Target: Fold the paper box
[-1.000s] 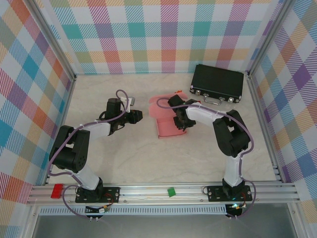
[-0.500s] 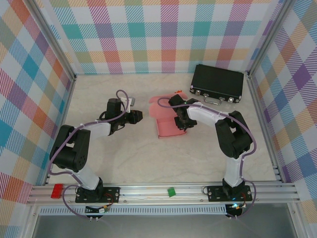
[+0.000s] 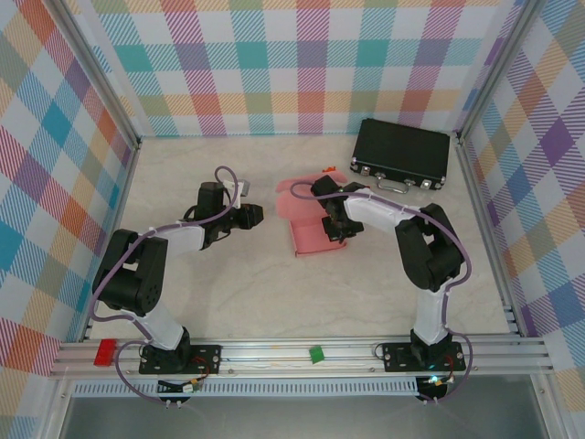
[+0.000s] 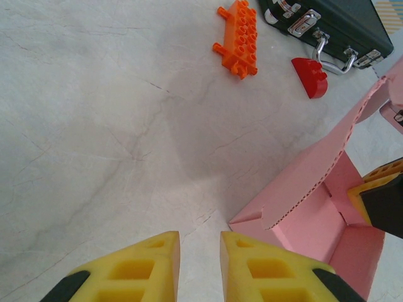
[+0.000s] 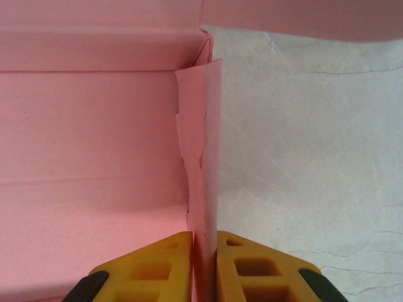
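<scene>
Object: light-pink thin-card paper box [image 3: 311, 236], part-folded, on the pale marbled table [image 3: 274, 302] between the arms | Handling: light, flimsy, likely to slide or crease — hold flaps near fold lines | right gripper [image 5: 204, 236]: jaws pinch an upright side flap | left gripper [image 4: 199, 238]: jaws narrow, empty — near a box corner

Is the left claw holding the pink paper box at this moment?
No: in the left wrist view only bare table shows inside the left claw, and the pink paper box lies apart from it.

A robotics lab test cell: aluminium frame [image 3: 265, 349], plaid backdrop walls [image 3: 302, 64], marble-look table [image 3: 274, 293].
</scene>
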